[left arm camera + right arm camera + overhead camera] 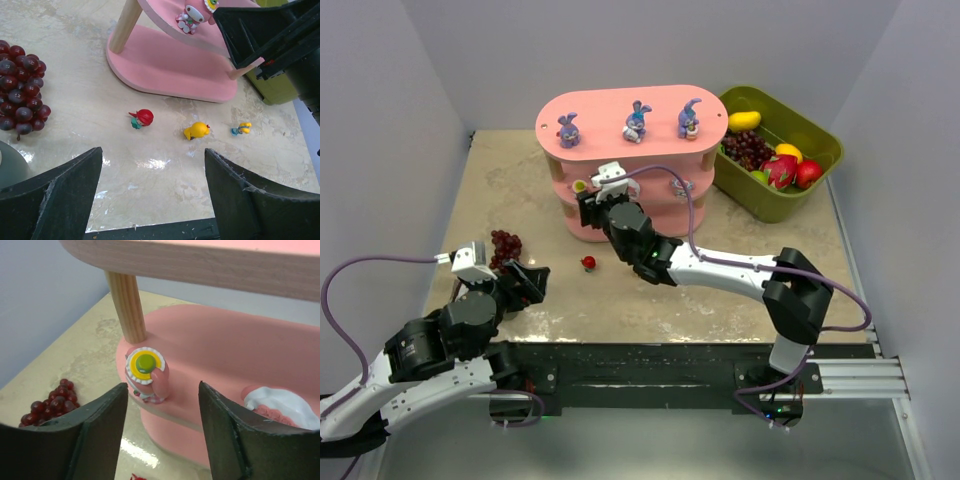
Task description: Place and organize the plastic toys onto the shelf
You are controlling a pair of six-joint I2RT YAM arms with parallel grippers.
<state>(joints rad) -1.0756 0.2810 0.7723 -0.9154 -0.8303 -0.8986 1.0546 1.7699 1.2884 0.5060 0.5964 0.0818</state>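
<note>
The pink shelf (620,105) carries three purple-blue bunnies (636,122) on its top board. A pink-and-white toy with a yellow-green flower (146,374) stands at the left end of the middle board (215,340). My right gripper (162,390) is open just in front of it, and neither jaw touches it. Another pink-and-white toy (280,407) lies further right on that board. On the table lie a red toy (142,118), a yellow one (196,131) and a small blue-yellow one (241,129). My left gripper (152,152) is open and empty, short of them.
A dark red grape bunch (505,245) lies on the table beside my left gripper (525,275). The olive-green bin (820,140) with larger fake fruit stands right of the shelf. Grey walls enclose the table on three sides.
</note>
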